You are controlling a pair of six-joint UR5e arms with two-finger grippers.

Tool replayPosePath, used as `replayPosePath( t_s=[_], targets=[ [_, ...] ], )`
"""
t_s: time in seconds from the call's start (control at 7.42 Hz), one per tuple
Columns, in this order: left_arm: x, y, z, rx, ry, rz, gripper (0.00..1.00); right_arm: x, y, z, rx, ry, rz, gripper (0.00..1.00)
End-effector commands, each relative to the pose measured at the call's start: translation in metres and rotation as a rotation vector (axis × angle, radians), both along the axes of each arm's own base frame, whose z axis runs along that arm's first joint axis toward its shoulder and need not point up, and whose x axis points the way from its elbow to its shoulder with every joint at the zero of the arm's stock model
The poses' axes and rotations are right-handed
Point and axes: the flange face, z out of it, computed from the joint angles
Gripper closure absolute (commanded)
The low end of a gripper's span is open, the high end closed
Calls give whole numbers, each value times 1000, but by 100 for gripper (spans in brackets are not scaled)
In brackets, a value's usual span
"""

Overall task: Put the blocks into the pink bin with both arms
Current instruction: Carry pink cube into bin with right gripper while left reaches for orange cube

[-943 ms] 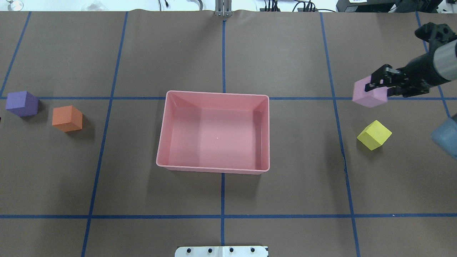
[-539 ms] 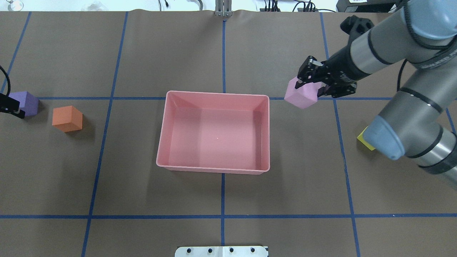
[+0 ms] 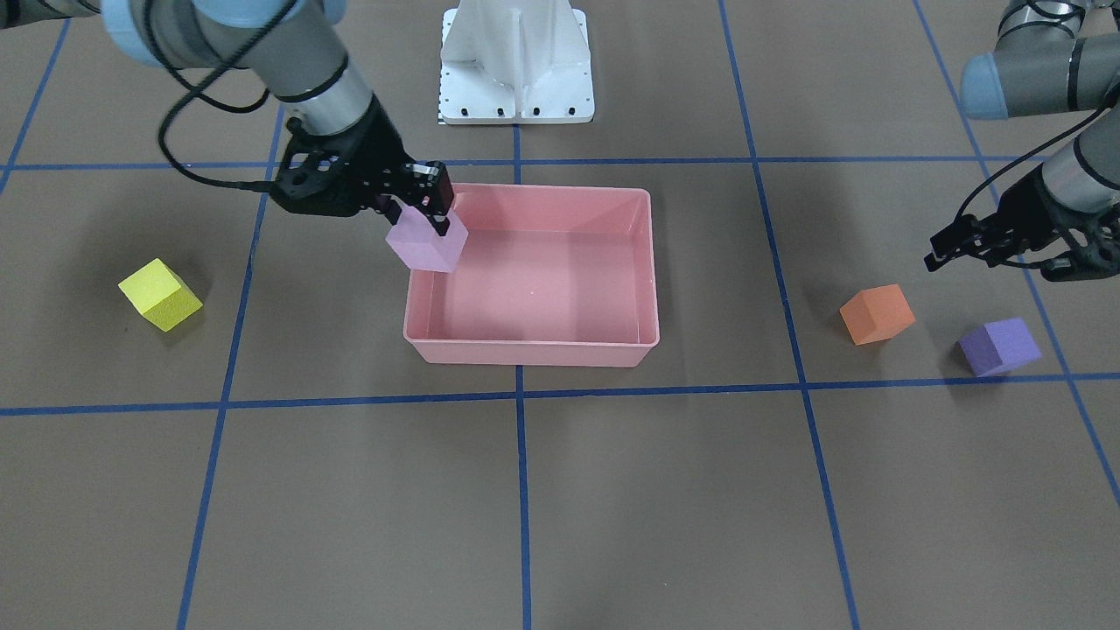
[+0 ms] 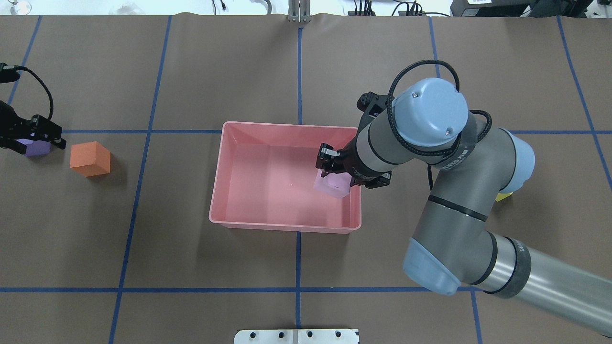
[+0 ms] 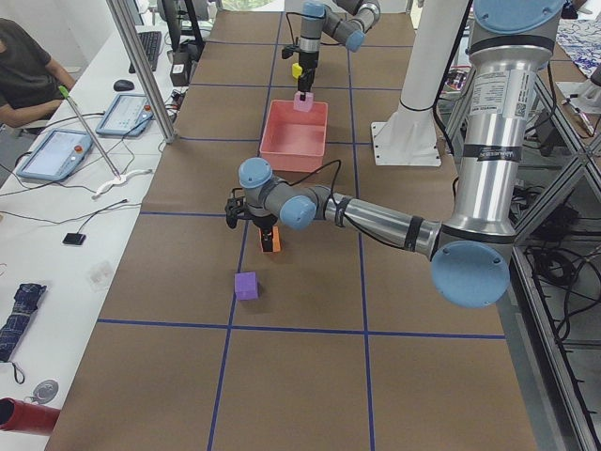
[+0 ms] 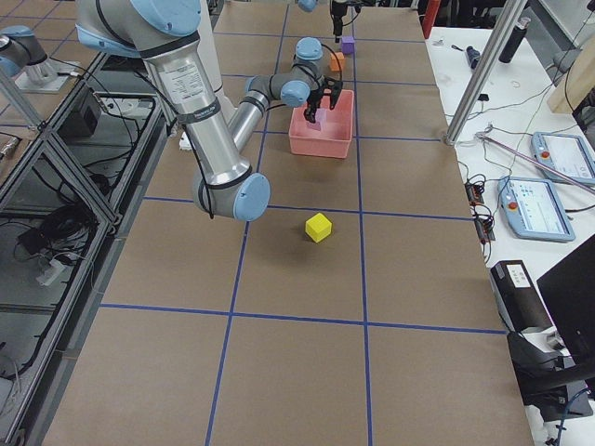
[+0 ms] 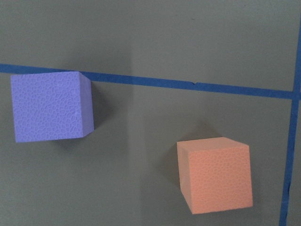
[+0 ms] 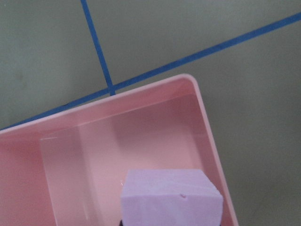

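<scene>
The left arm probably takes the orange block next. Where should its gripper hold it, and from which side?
Come straight down and close on two opposite side faces of the orange block. It sits flat on the table, turned slightly against the tape lines, so rotate the left gripper to match. The purple block stands apart, leaving finger room.

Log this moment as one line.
right gripper: holds light pink block over pink bin | left gripper: above purple block | orange block, yellow block: on table
</scene>
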Motion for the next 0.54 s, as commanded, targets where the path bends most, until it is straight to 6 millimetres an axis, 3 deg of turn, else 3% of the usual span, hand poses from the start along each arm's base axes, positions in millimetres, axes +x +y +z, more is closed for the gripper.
replayPosePath(
  t_s=[0.0,0.13,0.27,0.4],
  targets=[
    [37,-4,-3,-6,-22,18,0,-26,8,5,2,30,-1,66],
    [44,-9,-3,-23,-24,14,0,-27,8,5,3,30,0,2],
    [66,-15,-10,-57,-21,3,0,-27,8,4,3,30,0,1],
    [75,-20,-11,-68,-23,0,0,-25,8,3,6,28,1,0]
  ],
)
